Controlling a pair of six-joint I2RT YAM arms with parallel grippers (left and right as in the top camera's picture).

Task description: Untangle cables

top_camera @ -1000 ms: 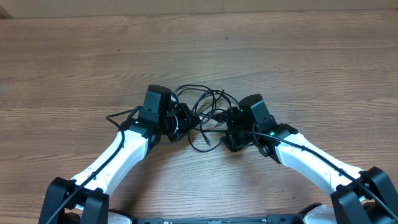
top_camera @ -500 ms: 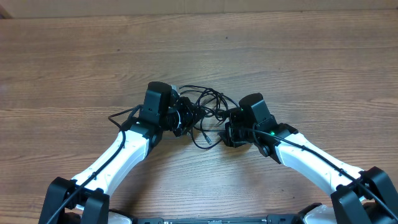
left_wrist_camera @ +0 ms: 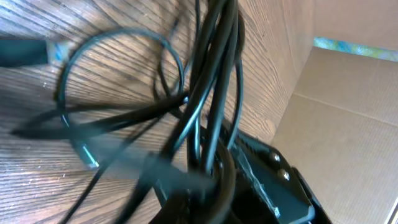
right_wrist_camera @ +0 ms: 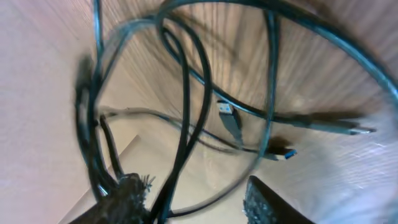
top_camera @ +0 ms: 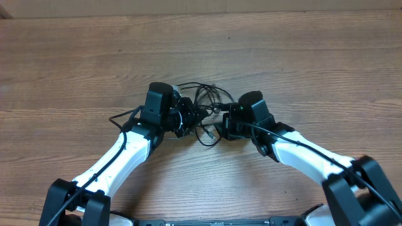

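Held up tangled above the wooden table [top_camera: 301, 56] between both arms, the cables [top_camera: 210, 99], left gripper [top_camera: 184, 119] clenched on a bundle of strands, right gripper [top_camera: 220, 127] at the loops' other side, fingers [right_wrist_camera: 129, 198] apart with a strand running between them

Brown wood-grain table [top_camera: 94, 63], grain running left to right. Plain cardboard panel [left_wrist_camera: 348, 118] stands at the table edge; a blue-green strip [left_wrist_camera: 354, 48] crosses it.
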